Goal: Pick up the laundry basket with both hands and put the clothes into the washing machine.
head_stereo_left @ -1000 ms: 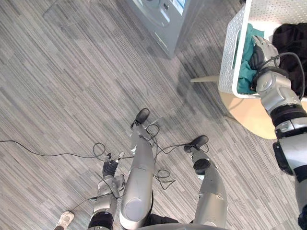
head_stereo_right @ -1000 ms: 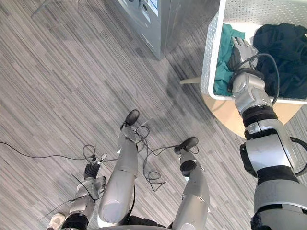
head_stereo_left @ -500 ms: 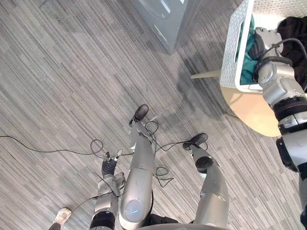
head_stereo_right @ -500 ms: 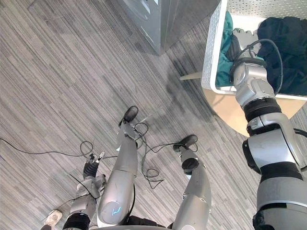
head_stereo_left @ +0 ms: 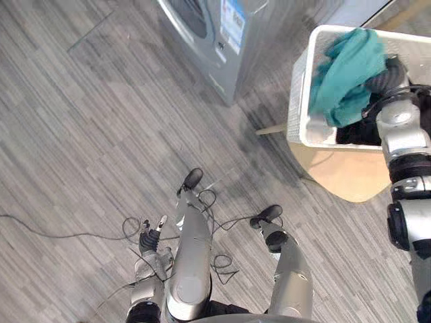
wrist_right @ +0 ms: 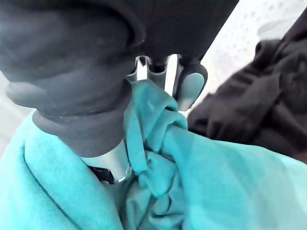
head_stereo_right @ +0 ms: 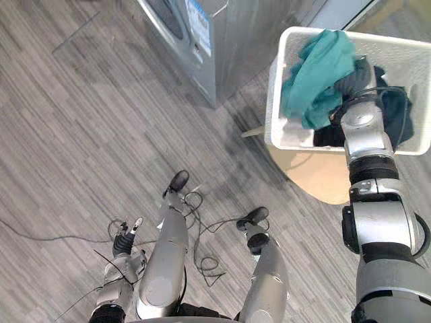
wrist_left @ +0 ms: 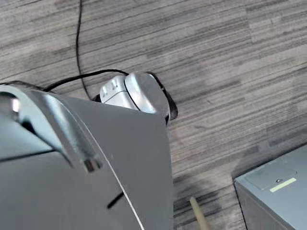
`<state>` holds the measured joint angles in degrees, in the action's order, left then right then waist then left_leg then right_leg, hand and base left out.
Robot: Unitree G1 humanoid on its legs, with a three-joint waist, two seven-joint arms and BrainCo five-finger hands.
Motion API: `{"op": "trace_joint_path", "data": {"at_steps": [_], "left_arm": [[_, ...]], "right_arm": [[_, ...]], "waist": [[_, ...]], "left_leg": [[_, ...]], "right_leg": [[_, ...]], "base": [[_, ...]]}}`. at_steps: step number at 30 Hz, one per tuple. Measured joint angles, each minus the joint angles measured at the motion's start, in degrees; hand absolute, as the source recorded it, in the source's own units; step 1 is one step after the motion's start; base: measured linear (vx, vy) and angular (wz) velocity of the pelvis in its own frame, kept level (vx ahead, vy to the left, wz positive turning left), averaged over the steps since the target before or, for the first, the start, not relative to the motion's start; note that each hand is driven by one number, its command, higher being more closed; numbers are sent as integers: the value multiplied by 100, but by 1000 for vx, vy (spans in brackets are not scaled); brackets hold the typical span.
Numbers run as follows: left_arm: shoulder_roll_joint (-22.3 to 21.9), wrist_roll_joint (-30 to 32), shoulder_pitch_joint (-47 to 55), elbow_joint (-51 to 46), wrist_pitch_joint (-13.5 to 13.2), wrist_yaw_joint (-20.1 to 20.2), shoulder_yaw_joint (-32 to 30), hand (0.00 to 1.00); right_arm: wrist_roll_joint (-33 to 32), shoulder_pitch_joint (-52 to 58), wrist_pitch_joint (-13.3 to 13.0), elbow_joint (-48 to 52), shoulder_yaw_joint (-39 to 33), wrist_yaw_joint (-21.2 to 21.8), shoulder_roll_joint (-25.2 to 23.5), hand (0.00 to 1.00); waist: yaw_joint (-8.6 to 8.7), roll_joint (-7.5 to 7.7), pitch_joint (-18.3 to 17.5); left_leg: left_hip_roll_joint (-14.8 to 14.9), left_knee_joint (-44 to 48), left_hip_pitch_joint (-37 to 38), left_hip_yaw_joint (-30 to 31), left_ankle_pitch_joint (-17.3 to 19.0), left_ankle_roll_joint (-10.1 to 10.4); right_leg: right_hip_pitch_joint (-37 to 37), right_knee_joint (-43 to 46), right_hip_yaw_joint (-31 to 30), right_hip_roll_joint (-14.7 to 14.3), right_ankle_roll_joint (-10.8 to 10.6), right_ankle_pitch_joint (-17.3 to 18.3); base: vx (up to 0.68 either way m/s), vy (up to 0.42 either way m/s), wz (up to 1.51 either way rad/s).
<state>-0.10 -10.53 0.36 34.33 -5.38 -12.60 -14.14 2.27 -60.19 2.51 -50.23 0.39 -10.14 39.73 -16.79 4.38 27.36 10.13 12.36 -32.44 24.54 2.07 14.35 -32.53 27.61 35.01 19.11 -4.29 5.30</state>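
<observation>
Now right hand (head_stereo_left: 378, 79) fingers (wrist_right: 189, 88) clutch teal garment (head_stereo_left: 347, 70) over laundry basket (head_stereo_left: 300, 101); left hand (head_stereo_left: 149, 241) fingers relaxed.

Sticker (head_stereo_left: 233, 24) on washing machine (head_stereo_left: 209, 47) front: blue and white, print too small to read.
Other legible text: none.

We see the white perforated laundry basket (head_stereo_left: 297, 111) upright on a pale round table (head_stereo_left: 345, 180), near the grey washing machine (head_stereo_left: 225, 37). A teal garment (head_stereo_left: 347, 70) rises bunched above its rim (pinched in the right hand (wrist_right: 91, 67)); dark clothes (wrist_right: 254, 108) lie inside.
</observation>
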Motion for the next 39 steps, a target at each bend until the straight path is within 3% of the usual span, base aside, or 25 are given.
{"op": "trace_joint_path", "data": {"at_steps": [7, 12, 14, 17, 18, 25, 29, 32, 34, 37, 39], "left_arm": [[169, -22, 81, 337, 0, 7, -38, 0], [148, -544, 199, 617, 7, 8, -394, 0], [154, -822, 356, 556, 7, 7, -537, 0], [147, -1267, 835, -338, 5, -10, -864, 0], [154, -1366, 1042, -1040, -11, -21, -1132, 0], [391, -1352, 1060, -2744, -316, -487, -2034, 0], [377, -1088, 858, -3759, -401, -720, -1846, 0], [487, -562, 599, -4644, -422, -814, -1286, 0], [670, -313, 314, -4856, -492, -872, -835, 0], [883, 25, -215, -5011, -643, -862, -255, 0], [951, 44, -448, -5005, -659, -818, 120, 0]], "right_arm": [[-847, 226, -87, 445, -992, -241, 4, 100], [-1362, 587, -293, 917, -1352, -400, -56, 100], [-1419, 843, -393, 1026, -1507, -480, -115, 100], [-1570, 1292, -580, 1414, -1671, -598, -119, 100], [-1569, 1503, -625, 1613, -1767, -618, -117, 100], [-1569, 2086, -761, 2569, -1789, -594, -413, 100], [-1577, 2112, -888, 2950, -1787, -590, -886, 100], [-1623, 2115, -931, 3179, -1566, -580, -1401, 100], [-1636, 2119, -941, 3331, -1369, -571, -1624, 100], [-1793, 2125, -1038, 3773, -972, -353, -1975, 100], [-1823, 2127, -1097, 3927, -794, -280, -2135, 100]], "waist": [[169, 129, -126], [213, 120, -702], [316, 109, -1046], [382, 49, -1466], [425, -7, -1618], [530, -269, -2152], [600, -352, -2271], [689, -417, -2327], [721, -482, -2379], [942, -610, -2460], [984, -654, -2487]], "left_leg": [[77, -193, 735, -307, -7, -10], [156, -358, 1259, -591, -22, -37], [183, -504, 1443, -627, -35, -72], [158, -647, 1760, -810, 92, -322], [128, -648, 1855, -871, 149, -413], [-41, -745, 2286, -1318, 200, -493], [-72, -779, 2506, -1559, 237, -505], [-44, -794, 2770, -1883, 334, -504], [-33, -760, 2884, -2044, 404, -500], [3, -741, 2998, -2234, 457, -480], [54, -743, 3113, -2382, 503, -470]], "right_leg": [[523, -147, -170, -48, -27, -14], [865, -436, -405, -244, -123, -51], [1015, -578, -443, -308, -170, -54], [1276, -880, -548, -399, -310, -138], [1458, -1172, -562, -446, -363, -294], [2167, -2598, -905, -628, -495, -1195], [2356, -3006, -1201, -703, -442, -1456], [2465, -3186, -1502, -776, -388, -1594], [2488, -3219, -1650, -804, -385, -1600], [2518, -3315, -1849, -871, -374, -1621], [2520, -3315, -1991, -929, -347, -1682]], "base": [[79, -22, -12], [43, -5, -24], [55, 5, -7], [41, 40, -16], [22, 66, -16], [17, 83, -23], [4, 44, -28], [-14, 32, -50], [-18, 21, -41], [-2, 4, -28], [15, 2, -47]]}}
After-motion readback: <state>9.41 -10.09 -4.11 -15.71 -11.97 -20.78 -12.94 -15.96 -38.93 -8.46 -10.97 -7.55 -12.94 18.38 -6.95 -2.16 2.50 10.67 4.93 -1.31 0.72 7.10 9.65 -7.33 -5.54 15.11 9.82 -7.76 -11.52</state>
